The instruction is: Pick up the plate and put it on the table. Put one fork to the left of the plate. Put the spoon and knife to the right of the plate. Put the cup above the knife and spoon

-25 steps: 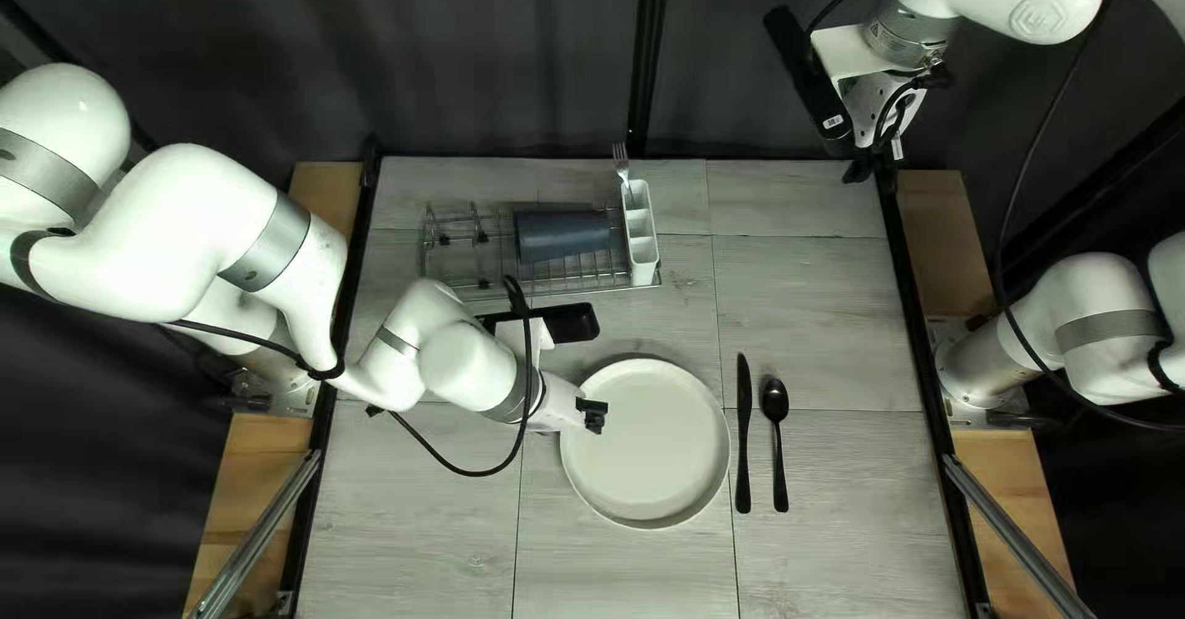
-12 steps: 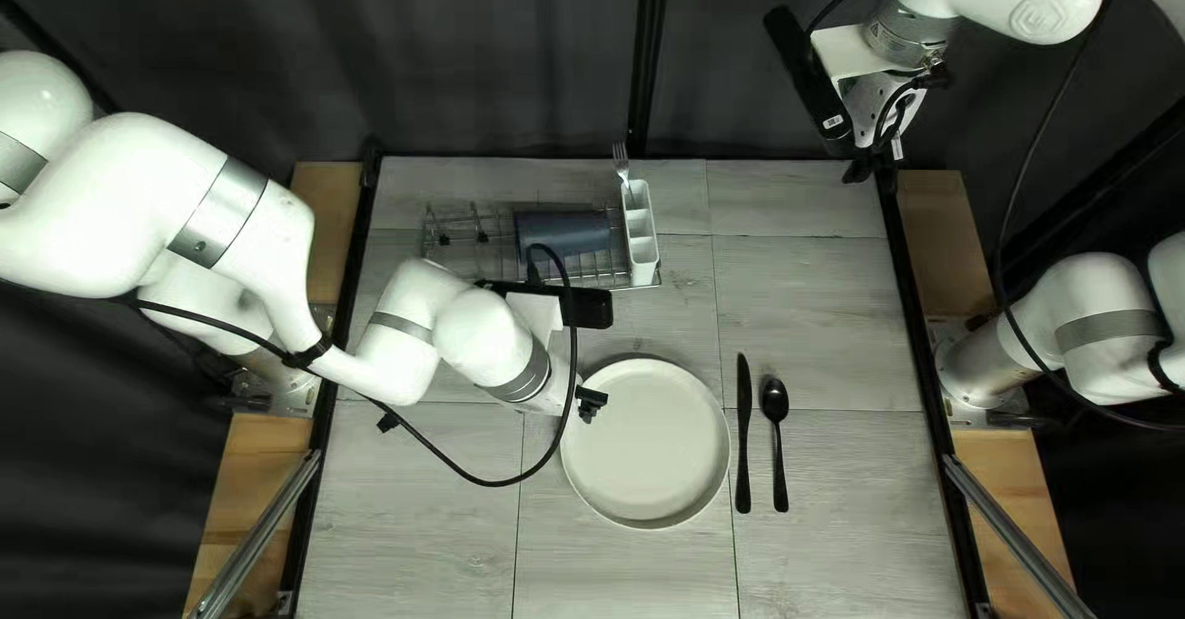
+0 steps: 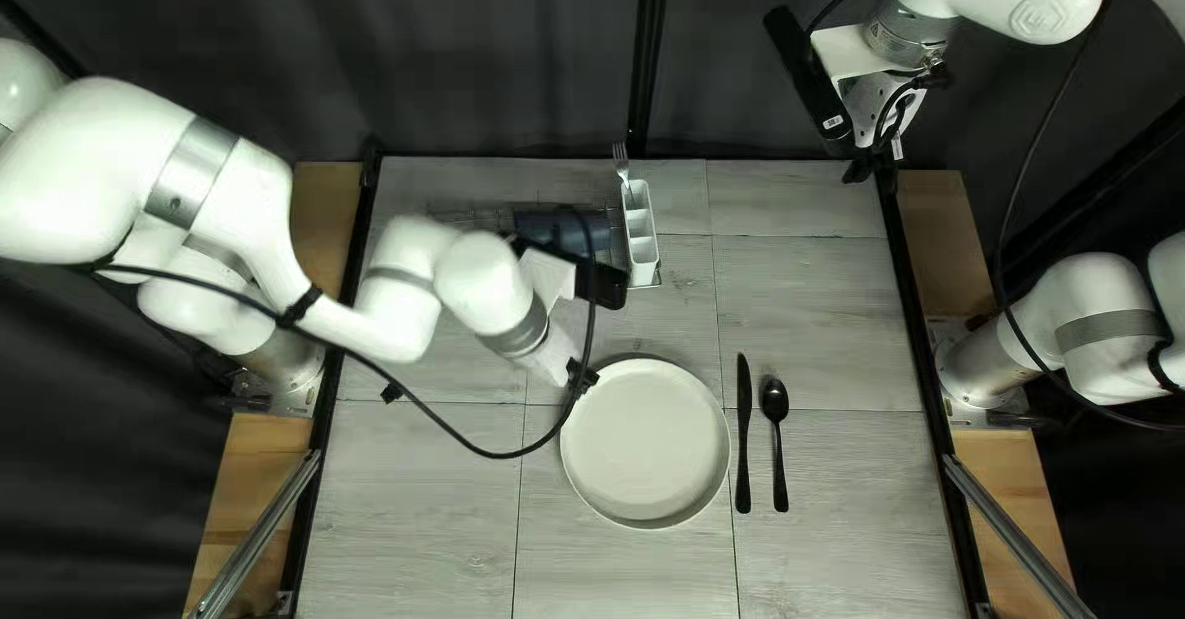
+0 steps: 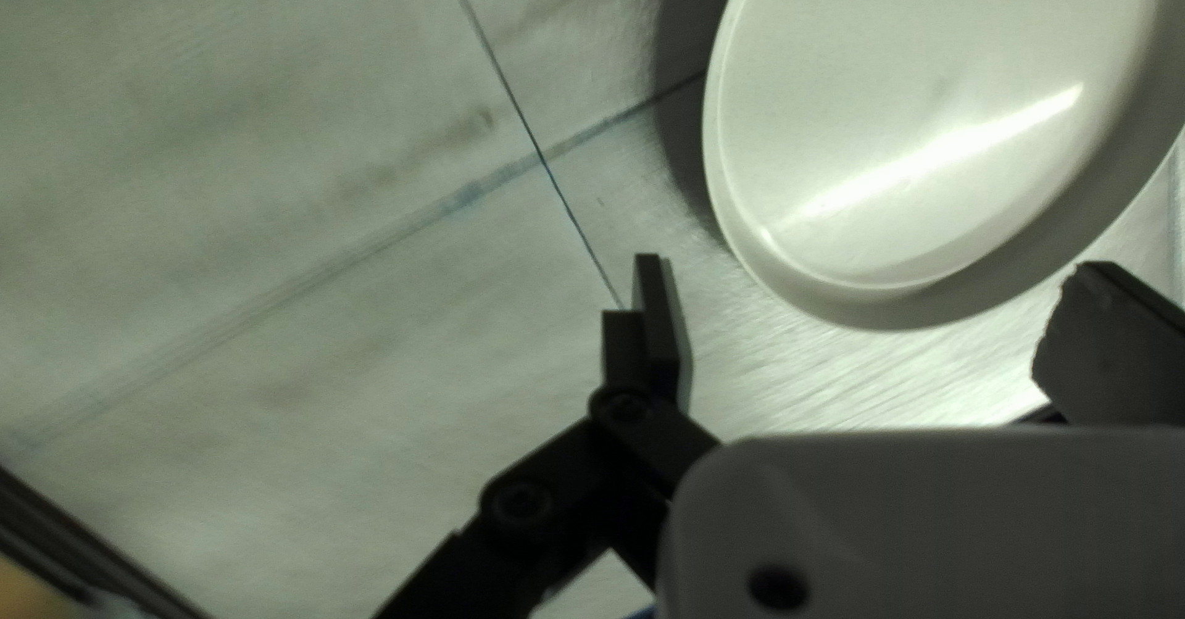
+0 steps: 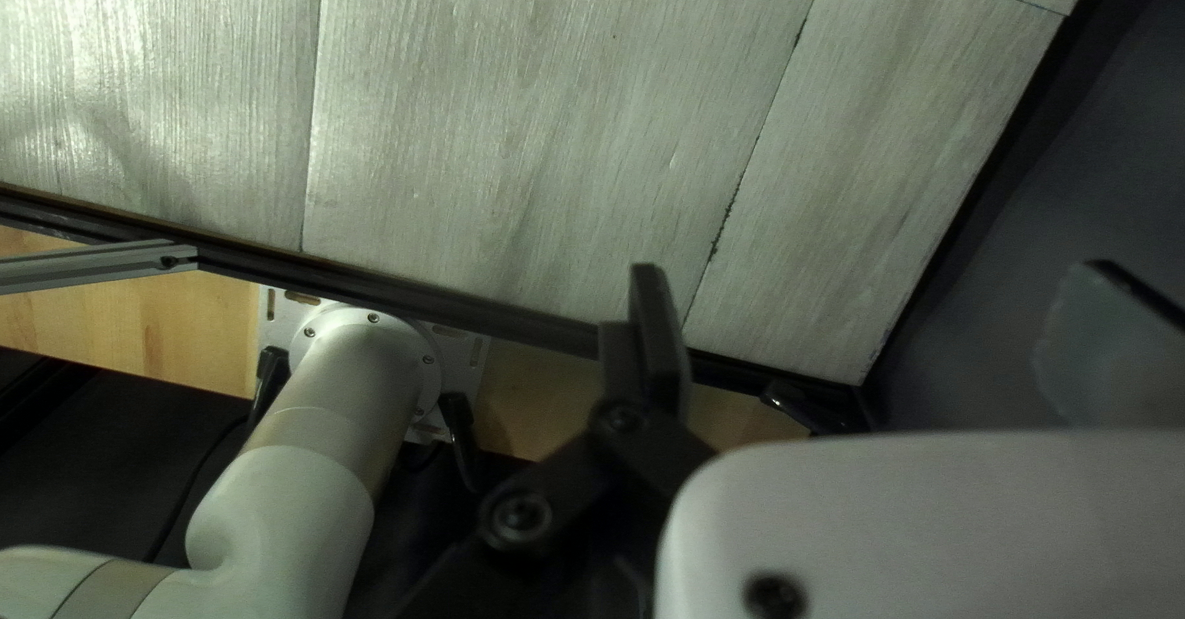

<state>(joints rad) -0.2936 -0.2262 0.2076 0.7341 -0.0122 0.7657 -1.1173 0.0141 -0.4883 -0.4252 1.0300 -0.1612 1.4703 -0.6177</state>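
My left gripper [image 3: 582,376] hangs by the upper left rim of the white plate [image 3: 644,444] in the top left view. In the left wrist view the left gripper [image 4: 858,317] is open and empty, the plate [image 4: 938,125] ahead of it. The black knife [image 3: 743,434] and black spoon [image 3: 777,441] lie to the plate's right. A dark blue cup [image 3: 562,232] lies in the rack, partly covered by the arm. One fork [image 3: 622,162] stands in the white holder. My right gripper [image 3: 864,171] is raised at the far right; in its wrist view the right gripper [image 5: 864,323] stands open, empty.
The wire rack [image 3: 467,218] and white cutlery holder [image 3: 642,244] stand near the table's far edge, behind the left arm. A black cable loops from that arm over the table to the plate's left. The right arm's base [image 3: 975,372] stands at the right edge.
My left arm's wrist and camera have moved toward the rack and slightly right, and now cover part of the cup and rack. The right arm, plate, knife and spoon have not moved.
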